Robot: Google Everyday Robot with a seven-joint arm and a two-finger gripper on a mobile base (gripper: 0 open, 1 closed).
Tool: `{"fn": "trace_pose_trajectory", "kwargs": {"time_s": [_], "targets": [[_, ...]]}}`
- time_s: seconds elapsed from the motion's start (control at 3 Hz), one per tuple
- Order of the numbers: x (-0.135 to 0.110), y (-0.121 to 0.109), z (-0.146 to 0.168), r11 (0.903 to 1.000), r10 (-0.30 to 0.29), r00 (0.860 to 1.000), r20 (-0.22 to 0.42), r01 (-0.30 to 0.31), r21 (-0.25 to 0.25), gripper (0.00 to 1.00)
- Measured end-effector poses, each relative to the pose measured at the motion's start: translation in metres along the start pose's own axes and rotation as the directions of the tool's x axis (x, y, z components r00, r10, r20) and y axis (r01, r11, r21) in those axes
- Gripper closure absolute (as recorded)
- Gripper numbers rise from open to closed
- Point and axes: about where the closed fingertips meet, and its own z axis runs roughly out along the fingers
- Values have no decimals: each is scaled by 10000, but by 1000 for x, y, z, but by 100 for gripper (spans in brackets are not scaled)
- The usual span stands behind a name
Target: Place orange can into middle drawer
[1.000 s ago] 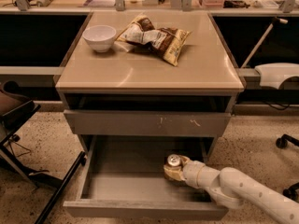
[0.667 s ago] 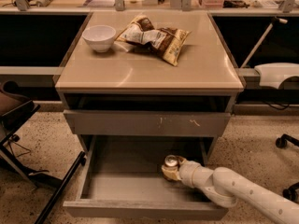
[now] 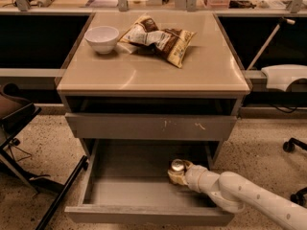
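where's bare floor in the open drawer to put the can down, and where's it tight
The middle drawer has bare grey floor across its left half and centre, between the left wall and the front panel. Crowded on the right: the gripper at the orange can, with the arm crossing the front right corner.

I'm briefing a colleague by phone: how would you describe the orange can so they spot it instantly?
Find the tan-topped cabinet, then the middle drawer pulled open at its base. The orange can sits toward its right side, at the robot's tool. Its silver top and orange label distinguish it from the snack bag and white bowl up top.
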Motion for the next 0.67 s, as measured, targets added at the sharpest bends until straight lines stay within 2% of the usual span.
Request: {"fn": "trace_pose_trajectory", "kwargs": {"time_s": [0.67], "targets": [[0,0,0,10000,0,10000,0,0,-1,34]]}}
